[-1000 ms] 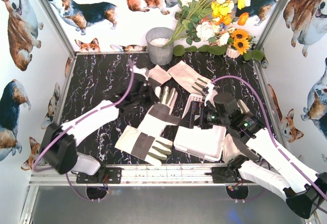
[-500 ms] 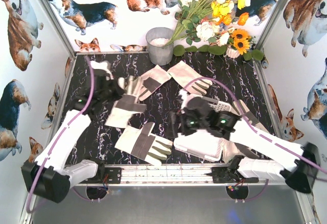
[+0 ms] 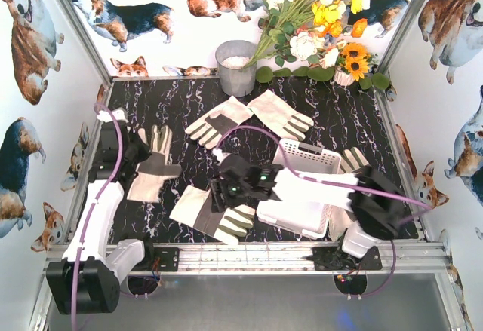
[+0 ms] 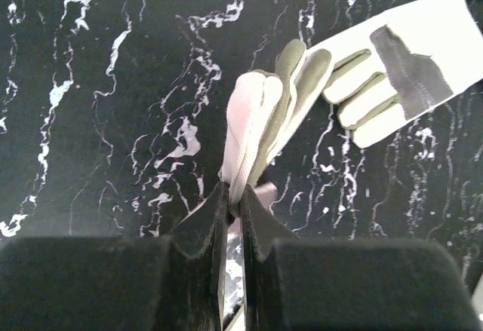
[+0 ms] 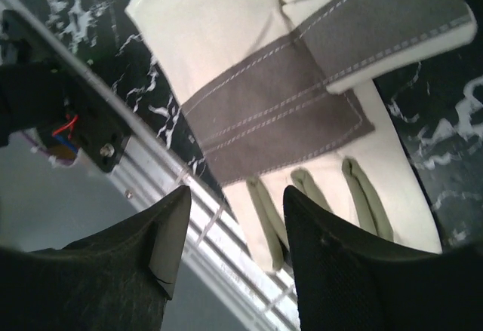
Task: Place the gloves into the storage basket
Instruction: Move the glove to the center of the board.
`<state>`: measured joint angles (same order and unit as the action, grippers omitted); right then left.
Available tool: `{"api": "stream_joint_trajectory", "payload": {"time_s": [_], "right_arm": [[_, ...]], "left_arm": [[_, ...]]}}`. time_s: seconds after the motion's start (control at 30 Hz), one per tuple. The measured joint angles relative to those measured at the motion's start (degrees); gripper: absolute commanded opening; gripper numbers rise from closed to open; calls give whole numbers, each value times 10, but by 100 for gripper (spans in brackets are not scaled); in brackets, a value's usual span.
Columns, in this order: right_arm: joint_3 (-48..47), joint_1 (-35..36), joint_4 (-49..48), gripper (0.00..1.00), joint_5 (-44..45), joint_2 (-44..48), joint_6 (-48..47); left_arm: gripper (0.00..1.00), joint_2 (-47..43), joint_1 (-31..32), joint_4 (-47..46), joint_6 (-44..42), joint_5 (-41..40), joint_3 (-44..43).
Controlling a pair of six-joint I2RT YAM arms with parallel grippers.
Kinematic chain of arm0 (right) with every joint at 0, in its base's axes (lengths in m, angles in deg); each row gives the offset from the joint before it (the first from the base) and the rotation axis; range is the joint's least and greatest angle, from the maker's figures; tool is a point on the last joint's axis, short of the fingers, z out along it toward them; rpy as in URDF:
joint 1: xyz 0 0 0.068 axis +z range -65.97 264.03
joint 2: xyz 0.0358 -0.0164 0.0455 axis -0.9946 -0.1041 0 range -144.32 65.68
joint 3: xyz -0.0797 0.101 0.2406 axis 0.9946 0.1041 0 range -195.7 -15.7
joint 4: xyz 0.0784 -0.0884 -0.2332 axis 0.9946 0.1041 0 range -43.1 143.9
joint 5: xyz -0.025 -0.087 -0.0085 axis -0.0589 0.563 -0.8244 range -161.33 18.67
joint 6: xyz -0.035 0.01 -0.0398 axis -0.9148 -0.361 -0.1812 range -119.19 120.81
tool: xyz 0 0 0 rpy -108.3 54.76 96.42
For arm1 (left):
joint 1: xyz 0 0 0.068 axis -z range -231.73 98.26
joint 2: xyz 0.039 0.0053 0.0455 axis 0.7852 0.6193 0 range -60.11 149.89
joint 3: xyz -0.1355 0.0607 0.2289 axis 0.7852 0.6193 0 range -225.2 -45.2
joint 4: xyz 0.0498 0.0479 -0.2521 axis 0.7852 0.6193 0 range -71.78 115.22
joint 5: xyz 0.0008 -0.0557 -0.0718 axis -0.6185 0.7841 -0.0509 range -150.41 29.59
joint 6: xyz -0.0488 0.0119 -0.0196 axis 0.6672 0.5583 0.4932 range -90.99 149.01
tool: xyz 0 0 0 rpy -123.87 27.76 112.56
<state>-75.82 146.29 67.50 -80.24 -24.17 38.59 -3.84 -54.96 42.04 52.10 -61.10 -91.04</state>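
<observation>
1. The nearest glove (image 3: 198, 212) lies flat on the dark surface (image 3: 166, 108) close to the front rail, grey patch up. The right gripper (image 3: 226, 188) hovers over it with its jaws apart, nothing between them.
2. It looks light, soft and floppy. It will likely sag and fold once lifted, so a pinch at the stiffer cuff or across the stitched patch seems safer than one on the loose fingers.
3. The basket (image 3: 313, 152) sits just to the right of that glove, and the right arm reaches across it. Another glove (image 3: 349, 161) lies against its right side.
4. At the left edge, the left gripper (image 3: 124, 152) is clamped on the edge of the left glove (image 3: 155, 167). In the wrist view the cloth bunches up from between the closed jaws. This glove is well apart from the basket, and the nearest glove and the right arm lie between them.
5. Farther back, a patched glove (image 3: 219, 122) and a plain glove (image 3: 281, 114) lie side by side, touching or nearly so.
6. A grey bucket (image 3: 235, 71) and flowers (image 3: 317, 14) stand at the back wall, clear of the likely paths.
</observation>
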Motion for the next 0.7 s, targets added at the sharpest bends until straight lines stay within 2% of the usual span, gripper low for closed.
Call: {"api": "stream_joint_trajectory", "payload": {"time_s": [0.17, 0.33, 0.53, 0.7], "right_arm": [[-37, 0, -15, 53, -16, -101, 0], [-52, 0, -14, 53, -13, -150, -2], [-69, -8, -11, 53, 16, -167, -6], [-69, -47, -9, 53, 45, -167, -16]], "left_arm": [[0, -6, -16, -8, -16, 3, 21], [0, -9, -21, -29, -24, 15, 21], [0, -14, -24, -53, -29, 61, 25], [0, -14, -24, -73, -25, 121, 47]]}}
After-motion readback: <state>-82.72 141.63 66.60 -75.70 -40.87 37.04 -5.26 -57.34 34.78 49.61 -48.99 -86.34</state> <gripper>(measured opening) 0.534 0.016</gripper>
